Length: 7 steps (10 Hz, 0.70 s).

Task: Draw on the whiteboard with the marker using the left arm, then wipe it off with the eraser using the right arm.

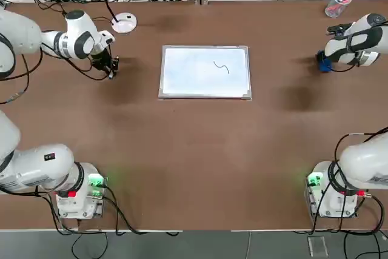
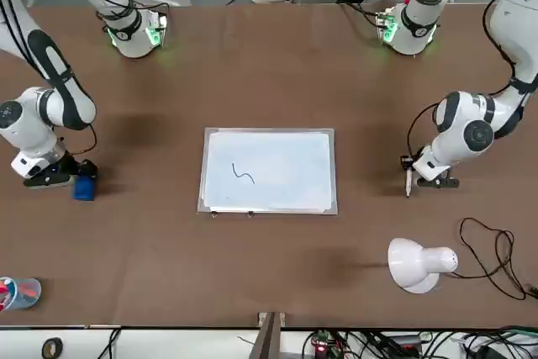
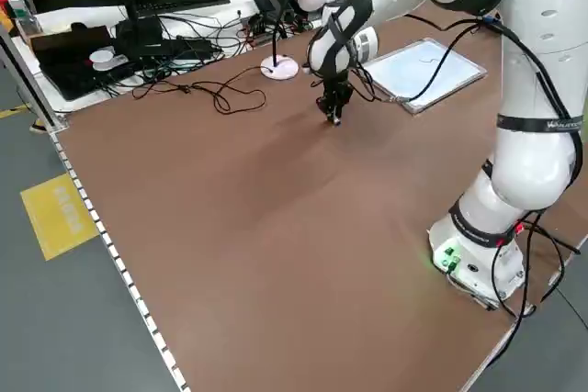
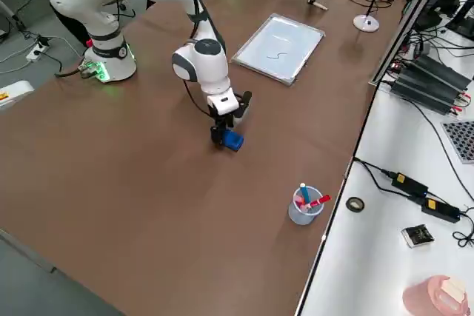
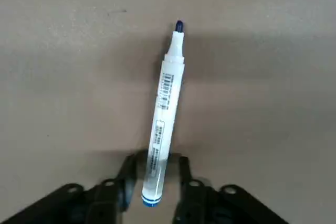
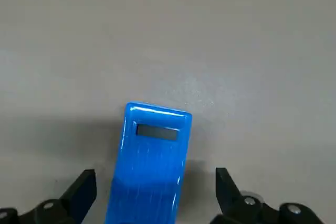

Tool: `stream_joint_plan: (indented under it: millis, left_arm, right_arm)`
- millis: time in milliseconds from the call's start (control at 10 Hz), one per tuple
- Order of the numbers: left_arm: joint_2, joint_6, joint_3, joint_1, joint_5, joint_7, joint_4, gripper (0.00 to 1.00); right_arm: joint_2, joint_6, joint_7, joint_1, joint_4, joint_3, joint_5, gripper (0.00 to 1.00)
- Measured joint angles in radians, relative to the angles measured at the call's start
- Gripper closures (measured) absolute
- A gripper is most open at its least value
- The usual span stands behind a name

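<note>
Since the whiteboard carries a thin, wavy stroke, the drawing half looks done, while the wiping half is left to do. Across the brown tabletop, the left arm reaches to the robot's left of the board, and the right arm to the board's other side, both well apart from it. The whiteboard lies flat between them, towards the far side.

At the right gripper, the fingers stand wide, one on each side of the blue eraser, with a gap showing on both sides; I judge that it is placed for the pick-up but not gripped.

At the left gripper, the fingers stand moderately apart around the white marker, with space beside it, so it seems to be let go onto the tabletop. Its dark tip is uncapped.

On the board, the dark stroke is whole. What remains, as I judge it, is for the right fingers to close on the eraser, carry it to the board and rub the line away, with the left arm kept clear.
</note>
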Motion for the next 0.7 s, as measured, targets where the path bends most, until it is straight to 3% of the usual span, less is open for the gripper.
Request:
stream_joint_plan:
  millis: [500, 700]
  left_arm:
    - [0.002, -0.013, 0.0, -0.002, 0.0, -0.001, 0.026, 0.08]
    - [0.002, -0.068, -0.001, -0.002, 0.0, -0.002, 0.058, 0.01]
  right_arm:
    - [0.002, 0.009, 0.001, 0.0, -0.004, 0.002, 0.0, 0.0]
    - [0.009, 0.022, 0.001, 0.0, -0.006, 0.002, 0.0, 0.0]
